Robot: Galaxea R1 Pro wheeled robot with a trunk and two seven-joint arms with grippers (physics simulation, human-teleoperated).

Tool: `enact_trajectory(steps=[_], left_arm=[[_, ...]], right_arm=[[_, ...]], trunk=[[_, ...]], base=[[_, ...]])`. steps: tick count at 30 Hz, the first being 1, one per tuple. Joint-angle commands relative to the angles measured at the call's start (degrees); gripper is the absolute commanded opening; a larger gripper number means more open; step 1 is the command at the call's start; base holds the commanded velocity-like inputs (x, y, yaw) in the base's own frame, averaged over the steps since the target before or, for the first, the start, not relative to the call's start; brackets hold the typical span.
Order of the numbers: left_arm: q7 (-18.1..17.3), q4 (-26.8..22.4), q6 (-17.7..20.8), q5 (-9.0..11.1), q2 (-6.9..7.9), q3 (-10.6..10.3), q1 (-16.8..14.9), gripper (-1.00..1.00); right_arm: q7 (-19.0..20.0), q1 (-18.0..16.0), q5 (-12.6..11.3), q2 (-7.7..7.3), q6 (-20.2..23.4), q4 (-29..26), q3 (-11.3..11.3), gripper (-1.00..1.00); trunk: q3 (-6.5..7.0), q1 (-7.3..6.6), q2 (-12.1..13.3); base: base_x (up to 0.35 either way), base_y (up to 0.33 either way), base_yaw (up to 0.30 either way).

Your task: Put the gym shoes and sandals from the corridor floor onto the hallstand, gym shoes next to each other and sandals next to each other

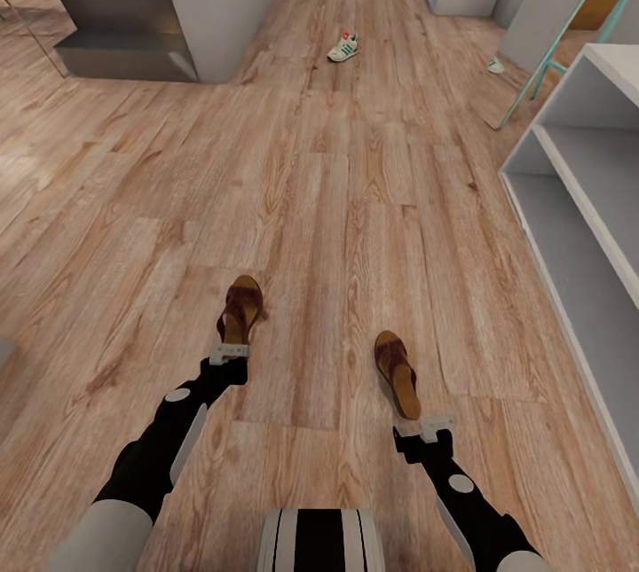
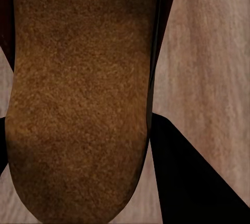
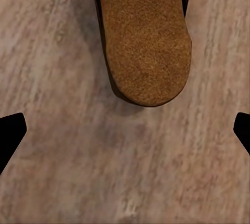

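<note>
Warm brown planks of the corridor floor [image 1: 355, 199] run ahead, and one sandal lies on them just in front of the robot, before the right arm; the other is held up in the left claw. The left sandal [image 1: 240, 307] points its toe away and slightly right, heel toward the left claw [image 1: 229, 350], which sits right at that heel. In the left wrist view the tan insole [image 2: 78, 99] passes between dark fingers [image 2: 198, 182], so the claw is closed around the heel. The right sandal [image 1: 397, 373] lies with its long axis tilted, heel nearest the right claw [image 1: 428, 424], just beyond its tips. That claw stands wide apart, holding nothing. One gym shoe [image 1: 343, 47] rests far up the corridor; a second [image 1: 494, 66] peeks out further right. A grey shelf unit [image 1: 577, 173] stands along the right.
</note>
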Motion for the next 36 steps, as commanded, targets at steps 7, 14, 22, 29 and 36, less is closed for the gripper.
enact_trajectory(steps=[7,14,22,29,36], left_arm=[[-0.12,-1.49,0.46,0.13,-0.02,-0.03,0.04,-1.00],[-0.12,-1.91,0.44,-0.12,-0.03,0.00,0.09,-1.00],[-0.14,-3.42,0.47,-0.03,-0.03,-0.01,0.03,-1.00],[-0.13,-3.96,0.50,0.12,-0.03,0.00,0.01,-1.00],[-0.13,-4.15,0.46,-0.12,-0.03,0.03,0.08,-1.00]], right_arm=[[-0.03,-0.02,0.42,-0.14,-0.12,0.02,0.08,1.00],[-0.03,-0.02,0.43,-0.16,-0.13,0.02,0.08,1.00],[-0.03,-0.03,0.44,-0.15,-0.13,0.02,0.14,1.00],[-0.03,-0.03,0.47,-0.16,-0.13,0.02,0.16,1.00],[-0.03,-0.02,0.48,-0.09,-0.13,0.02,0.17,1.00]], trunk=[[-0.04,-0.01,-0.01],[-0.04,-0.01,-0.01],[-0.04,-0.01,-0.01],[-0.04,-0.01,-0.01],[-0.04,-0.01,-0.01]], base=[[0.048,0.000,0.000],[0.169,0.000,0.000],[0.022,0.000,0.000],[0.087,0.000,0.000],[0.055,0.000,0.000]])
